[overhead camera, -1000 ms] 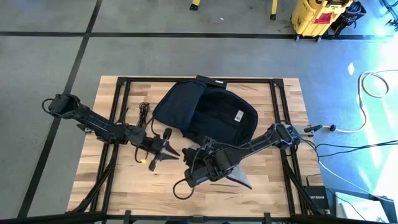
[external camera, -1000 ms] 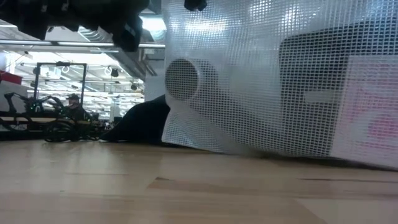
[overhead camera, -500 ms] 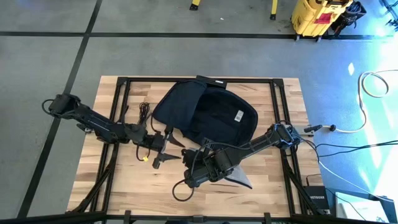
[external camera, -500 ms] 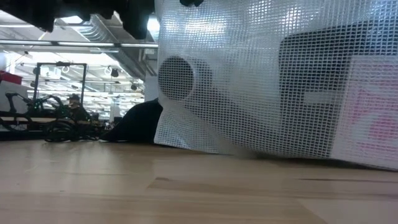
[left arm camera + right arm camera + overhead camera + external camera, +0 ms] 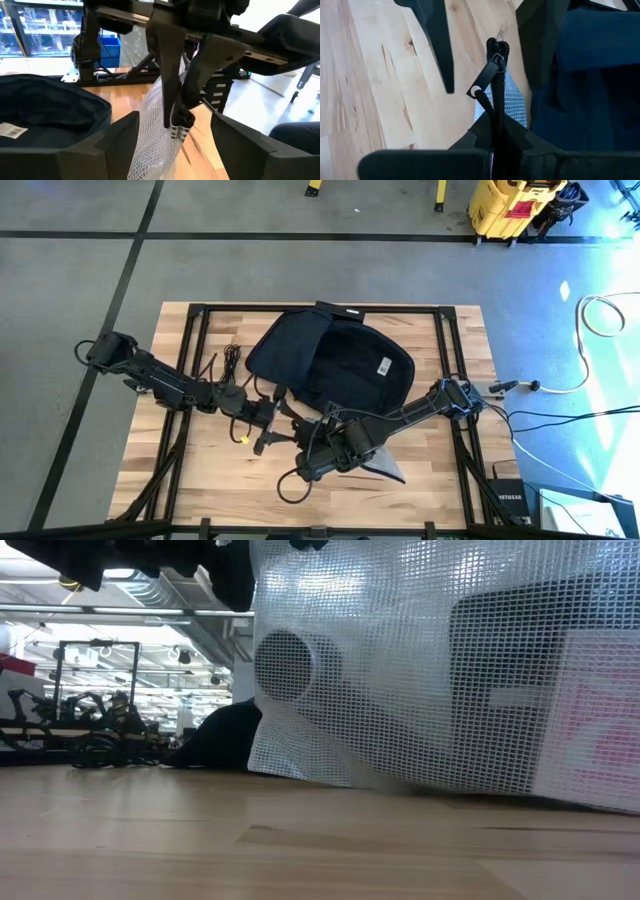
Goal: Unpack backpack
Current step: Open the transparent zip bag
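Counter (image 5: 180,480) of light wood fills the middle of the high view, with a black frame along its edges and grey floor all around it. The backpack (image 5: 335,360) lies at the far middle of the counter, dark and soft, flopped open with a small white label showing on its inside. What is inside it cannot be seen. A thin black cable (image 5: 232,360) lies just beside the backpack, toward the left edge. The near left part of the counter is bare wood with lots of room to move. The left end effector (image 5: 276,425) hovers well above the middle of the counter, just in front of the backpack, and its fingers (image 5: 120,137) are spread apart and hold nothing. The right end effector (image 5: 318,450) is just beside it, toward the near edge, clenched on the zipper edge (image 5: 495,75) of a white mesh pouch (image 5: 440,670). The pouch hangs down between the spread left fingers and its bottom rests on the wood. In the low view the pouch fills most of the picture, and something dark and something pinkish show through the mesh, too blurry to name. A yellow bin (image 5: 510,208) stands on the floor, well apart from the counter.
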Controlling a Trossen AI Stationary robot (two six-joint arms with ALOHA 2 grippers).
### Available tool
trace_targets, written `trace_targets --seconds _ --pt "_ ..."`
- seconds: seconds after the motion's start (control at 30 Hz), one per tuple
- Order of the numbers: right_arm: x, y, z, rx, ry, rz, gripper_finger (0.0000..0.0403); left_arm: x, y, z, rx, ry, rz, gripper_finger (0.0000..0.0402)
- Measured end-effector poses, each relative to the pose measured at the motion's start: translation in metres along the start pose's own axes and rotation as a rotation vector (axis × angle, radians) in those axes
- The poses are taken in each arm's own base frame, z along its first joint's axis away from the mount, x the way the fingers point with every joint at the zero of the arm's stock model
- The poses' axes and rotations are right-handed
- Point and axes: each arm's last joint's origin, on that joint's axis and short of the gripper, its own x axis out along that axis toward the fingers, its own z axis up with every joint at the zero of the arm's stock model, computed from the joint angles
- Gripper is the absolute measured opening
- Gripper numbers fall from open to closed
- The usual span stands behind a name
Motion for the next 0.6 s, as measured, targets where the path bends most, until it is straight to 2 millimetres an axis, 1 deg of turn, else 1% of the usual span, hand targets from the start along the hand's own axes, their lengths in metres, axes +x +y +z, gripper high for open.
trace_targets --seconds 0.13,0.17,0.23,0.3,0.43,0.5,0.53,0.6 --pt "0.0000 -0.0002 -0.0002 -0.002 0.002 -0.001 0.0000 -0.0004 -0.0004 0.0022 -0.002 -0.011 -0.013 0.0234" --pt "0.0000 -0.0002 -0.0002 -0.002 0.002 -0.002 0.0000 -0.0004 -0.0004 0.0019 -0.002 -0.008 -0.012 0.0230" --pt "0.0000 -0.0002 -0.0002 -0.002 0.002 -0.002 0.0000 -0.0005 -0.0004 0.0016 -0.003 -0.006 -0.013 0.0209" --pt "0.0000 -0.0002 -0.0002 -0.002 0.002 -0.002 0.0000 -0.0005 -0.0004 0.0017 0.002 -0.008 -0.013 0.0172" --pt "0.0002 -0.0001 -0.0003 -0.002 0.002 -0.002 0.0000 -0.0005 -0.0005 0.0018 0.006 -0.008 -0.015 0.0080" --pt "0.0002 -0.0001 -0.0003 -0.002 0.002 -0.002 0.0000 -0.0005 -0.0005 0.0018 0.006 -0.009 -0.015 0.0040" --pt "0.0002 -0.0001 -0.0003 -0.002 0.002 -0.002 0.0000 -0.0005 -0.0005 0.0018 0.006 -0.008 -0.015 0.0023" --pt "0.0002 -0.0001 -0.0003 -0.002 0.002 -0.002 0.0000 -0.0005 -0.0004 0.0018 0.006 -0.009 -0.015 0.0007"
